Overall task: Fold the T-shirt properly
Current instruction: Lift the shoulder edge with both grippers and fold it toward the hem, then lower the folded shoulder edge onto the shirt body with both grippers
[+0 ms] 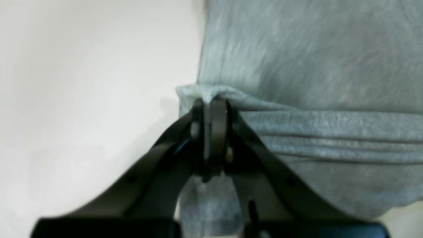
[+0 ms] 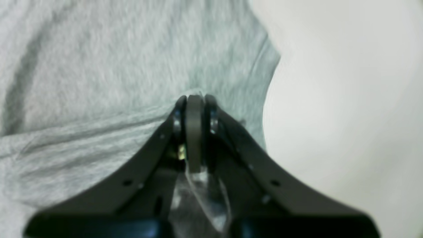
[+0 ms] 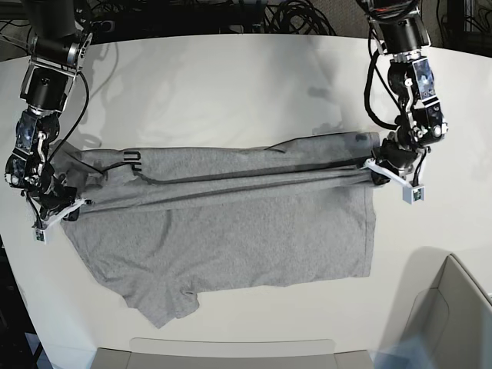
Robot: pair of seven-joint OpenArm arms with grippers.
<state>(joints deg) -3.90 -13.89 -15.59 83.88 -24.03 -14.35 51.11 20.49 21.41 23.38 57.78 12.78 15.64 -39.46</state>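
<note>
Where the base view begins, at the near edge, a pale rim [image 3: 231,350] is seen along the table [image 3: 231,84], and a light box corner [image 3: 453,307] at the near right of that view. Just beyond, the T-shirt [image 3: 254,238] is spread flat on the white surface, a sleeve pointing toward the near side and dark lettering partly shown at the folded upper edge. Farther back, that edge is drawn taut into long creases between the two arms. The left gripper [image 1: 210,102] is seen pinched tight on a bunched corner of the grey cloth, with no gap between its fingers. The right gripper [image 2: 195,99] is likewise clamped on a fold of the fabric beside the shirt's border. At the far side, black cables [image 3: 300,15] are seen behind the table.
</note>
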